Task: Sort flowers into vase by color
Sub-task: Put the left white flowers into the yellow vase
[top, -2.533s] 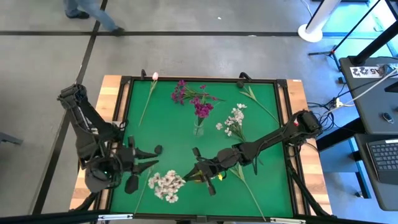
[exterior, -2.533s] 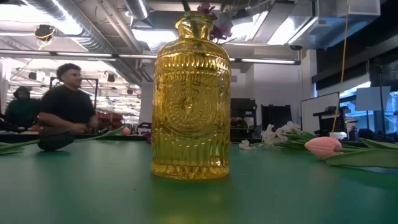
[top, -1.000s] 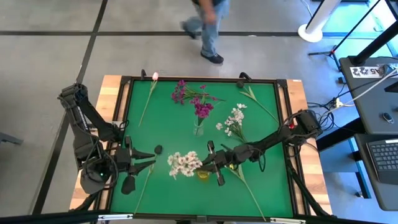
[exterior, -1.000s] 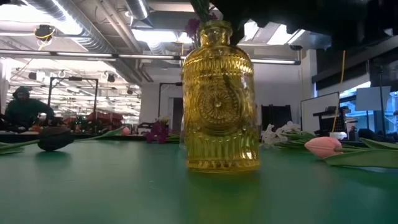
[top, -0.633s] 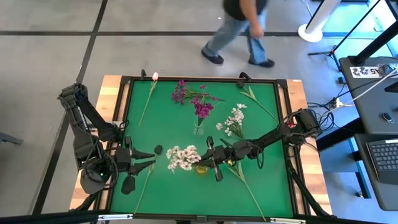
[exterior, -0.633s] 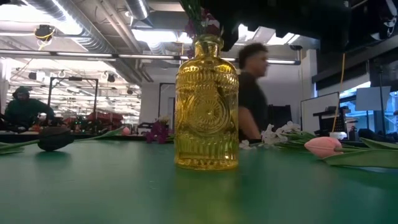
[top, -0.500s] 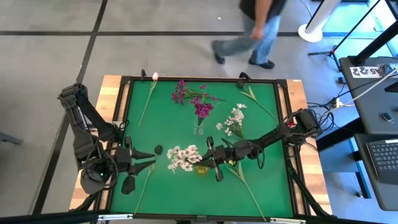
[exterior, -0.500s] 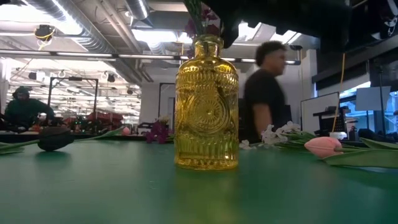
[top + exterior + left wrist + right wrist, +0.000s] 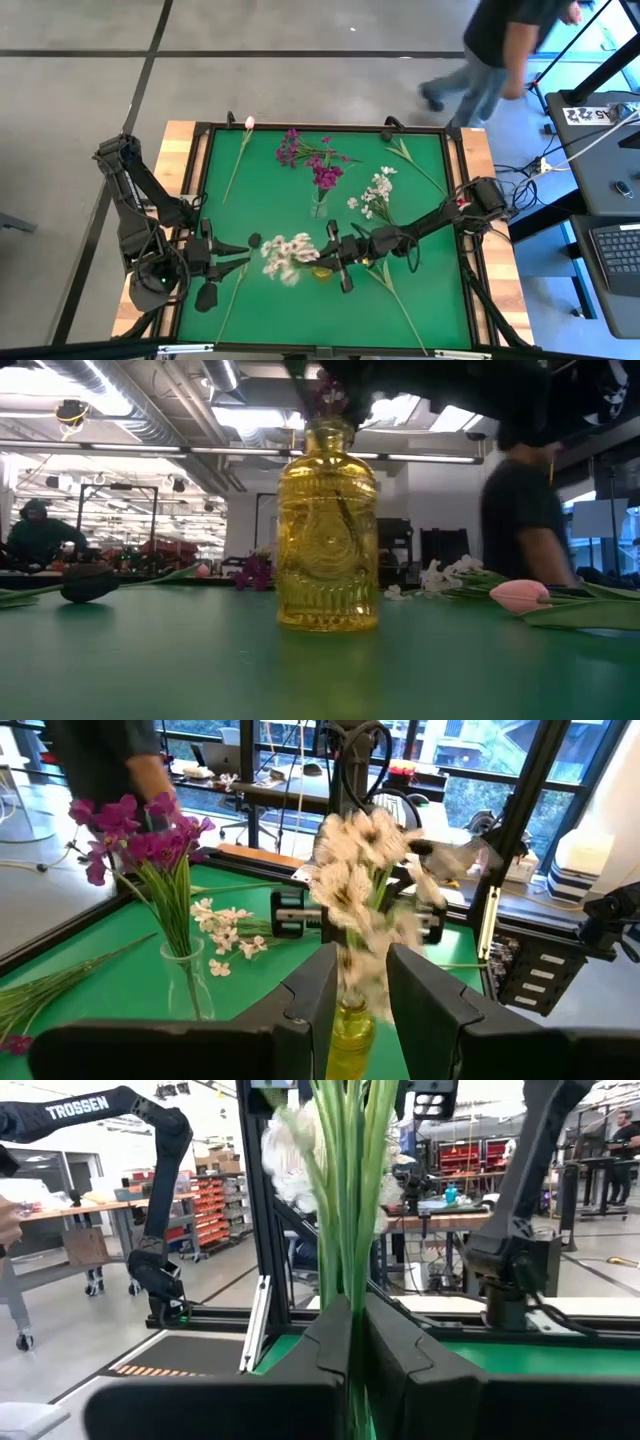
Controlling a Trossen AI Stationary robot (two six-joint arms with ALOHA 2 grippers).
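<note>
My right gripper (image 9: 326, 260) is shut on a bunch of white flowers (image 9: 284, 256) above the yellow glass vase (image 9: 322, 271), (image 9: 327, 525), which stands in the table's near middle. The blossoms (image 9: 360, 870) lean toward the table's left. My left gripper (image 9: 250, 251) waits open to the left of the vase, and its fingers frame the vase (image 9: 350, 1030). A clear vase (image 9: 187, 985) with magenta flowers (image 9: 325, 176) stands farther back. Loose on the table lie a magenta cluster (image 9: 295, 148), a white spray (image 9: 378, 190) and a pink bud (image 9: 249, 122). My right gripper pinches the bunch's green stems (image 9: 350, 1230) between its two fingers (image 9: 325, 1350), several stems together, below the blossoms. It comes about level from the table's right, across the stems. The stems stand near upright, and their lower ends pass into the yellow vase's neck (image 9: 325, 435).
More loose stems lie near the right side (image 9: 410, 160), toward the near edge (image 9: 395, 292) and by the left gripper (image 9: 228, 297). A pink bud (image 9: 520, 595) lies at the low view's right. A dark frame (image 9: 320, 128) rims the green mat. A person (image 9: 500, 45) walks past beyond the far edge.
My right gripper has moved a little toward the table's far side, staying shut, and has carried the white blossoms along with it. The yellow vase has slid slightly toward the left. The person has walked from the far middle to the far right.
</note>
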